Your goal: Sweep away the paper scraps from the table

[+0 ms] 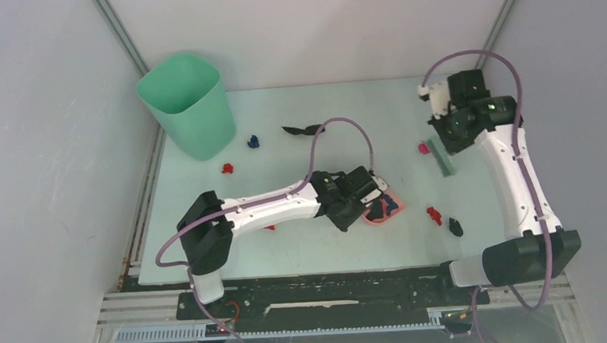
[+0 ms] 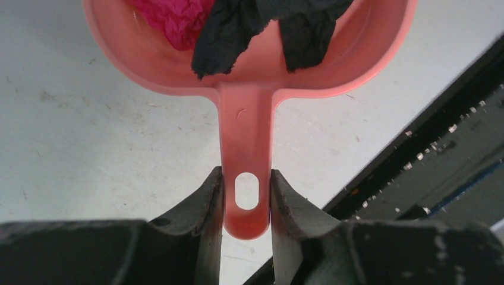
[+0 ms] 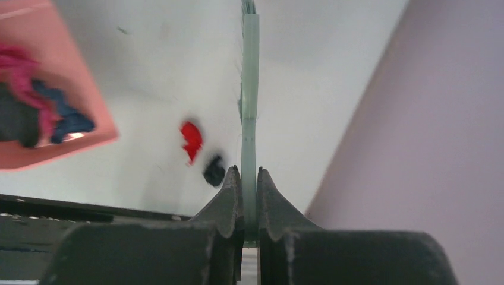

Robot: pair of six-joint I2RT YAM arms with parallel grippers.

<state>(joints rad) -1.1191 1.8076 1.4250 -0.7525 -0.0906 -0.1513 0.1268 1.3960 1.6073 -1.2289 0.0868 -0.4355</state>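
Note:
My left gripper (image 1: 368,202) is shut on the handle of the pink dustpan (image 1: 395,210), which is held above the table (image 1: 345,248) near its middle. In the left wrist view my gripper (image 2: 246,196) clamps the handle (image 2: 246,136). Magenta (image 2: 172,18) and black scraps (image 2: 238,29) lie in the pan. My right gripper (image 1: 451,135) is shut on the green brush (image 1: 443,157) at the right, and the right wrist view shows its jaws (image 3: 249,178) on the brush (image 3: 249,89). Loose scraps lie on the table: red (image 1: 433,214), black (image 1: 455,227), magenta (image 1: 424,147), red (image 1: 228,168), blue (image 1: 253,141) and a black strip (image 1: 302,129).
A tall green bin (image 1: 187,105) stands at the back left corner. Grey walls close in the table on three sides, and the right wall is close to the brush (image 3: 416,119). A small red scrap (image 1: 269,227) lies by the left forearm.

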